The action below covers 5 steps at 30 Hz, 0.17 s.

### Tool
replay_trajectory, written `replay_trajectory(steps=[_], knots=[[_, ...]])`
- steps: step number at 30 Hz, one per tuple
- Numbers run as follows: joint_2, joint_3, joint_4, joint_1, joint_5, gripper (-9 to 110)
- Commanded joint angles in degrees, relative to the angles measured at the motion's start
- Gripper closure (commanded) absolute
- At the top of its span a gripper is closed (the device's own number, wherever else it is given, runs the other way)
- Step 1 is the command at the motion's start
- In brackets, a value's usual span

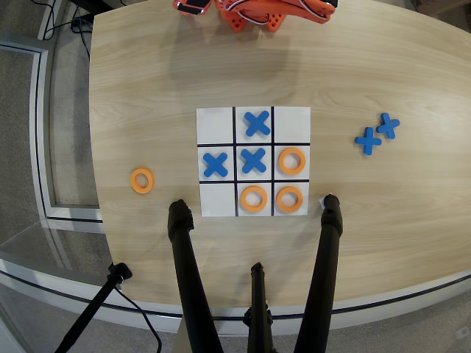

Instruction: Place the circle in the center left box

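Pale wood table (383, 59): circle (292, 161) lying in center right box, blue crosses (254, 159) adjacent; jaw state impossible to tell.

Overhead view: only sliver of orange arm (254, 13) visible, at top edge of picture, above far rim of tabletop (147, 88). Visible parts: orange printed body segments, white wiring looping across them, small dark patch at upper right of cluster. Arm folded back, well apart from middle of tabletop. Rest of arm cut off by frame. Tool not in picture; finger stance cannot be read. No part of arm reaches down over middle of tabletop.
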Motion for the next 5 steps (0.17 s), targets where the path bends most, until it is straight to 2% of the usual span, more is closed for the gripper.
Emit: replay_trajectory(steps=[1, 5], knots=[[0.97, 3.16, 0.44, 0.09, -0.18, 101], [0.97, 3.16, 0.44, 0.09, -0.18, 101]])
